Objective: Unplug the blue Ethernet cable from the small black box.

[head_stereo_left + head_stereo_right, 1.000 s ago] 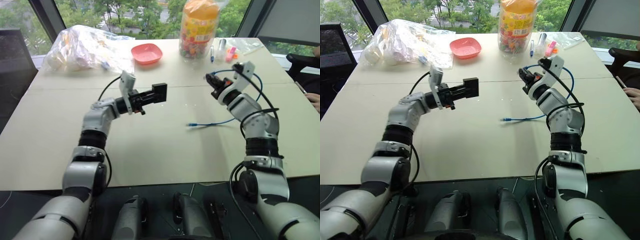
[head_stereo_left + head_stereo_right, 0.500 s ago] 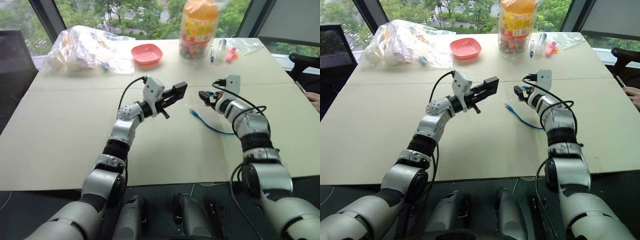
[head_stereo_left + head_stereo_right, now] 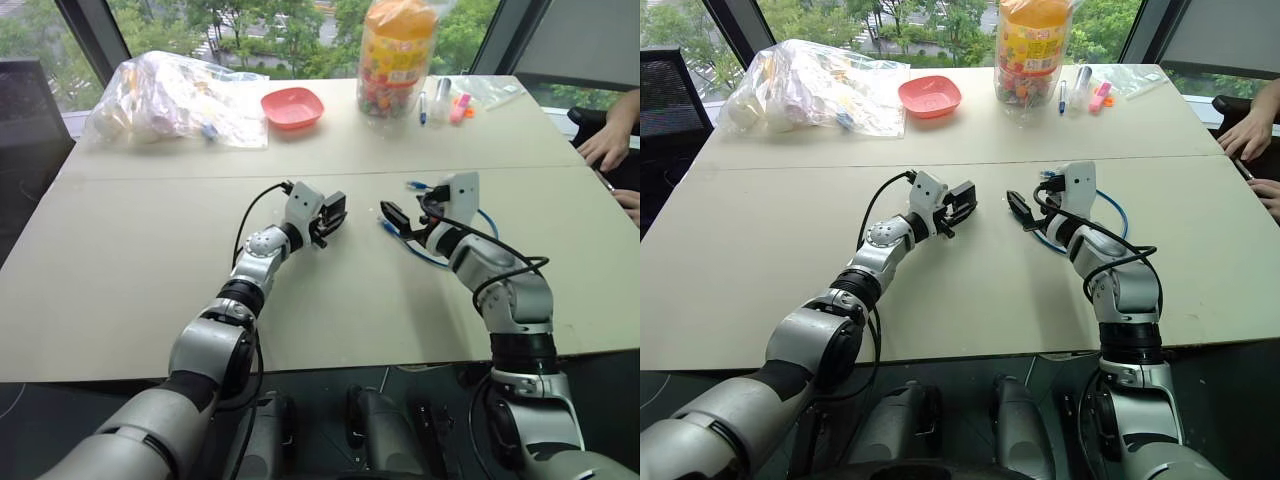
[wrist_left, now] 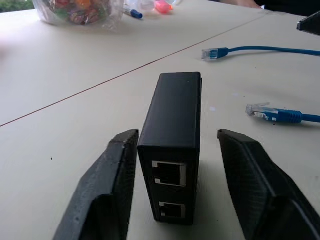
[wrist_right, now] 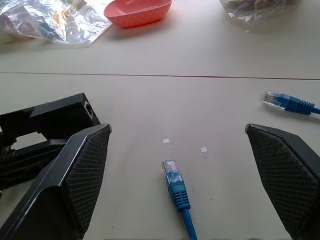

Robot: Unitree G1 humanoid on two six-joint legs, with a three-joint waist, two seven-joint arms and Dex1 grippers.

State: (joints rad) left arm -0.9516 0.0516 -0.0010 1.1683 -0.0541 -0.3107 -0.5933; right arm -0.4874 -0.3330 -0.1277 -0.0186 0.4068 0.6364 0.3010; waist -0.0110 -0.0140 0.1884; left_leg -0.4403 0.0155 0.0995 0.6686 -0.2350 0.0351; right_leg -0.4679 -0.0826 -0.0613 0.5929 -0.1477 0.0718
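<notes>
The small black box (image 4: pixel 172 150) stands on the tabletop (image 3: pixel 150 250) between the open fingers of the left claw (image 4: pixel 172 190), which grips nothing, and the blue Ethernet cable (image 5: pixel 177 195) lies unplugged by the wide-open, empty right claw (image 5: pixel 190 185)

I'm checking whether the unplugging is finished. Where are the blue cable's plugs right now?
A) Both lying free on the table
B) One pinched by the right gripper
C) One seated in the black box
A: both plugs of the blue Ethernet cable lie on the table, and the small black box shows two empty ports.
</notes>
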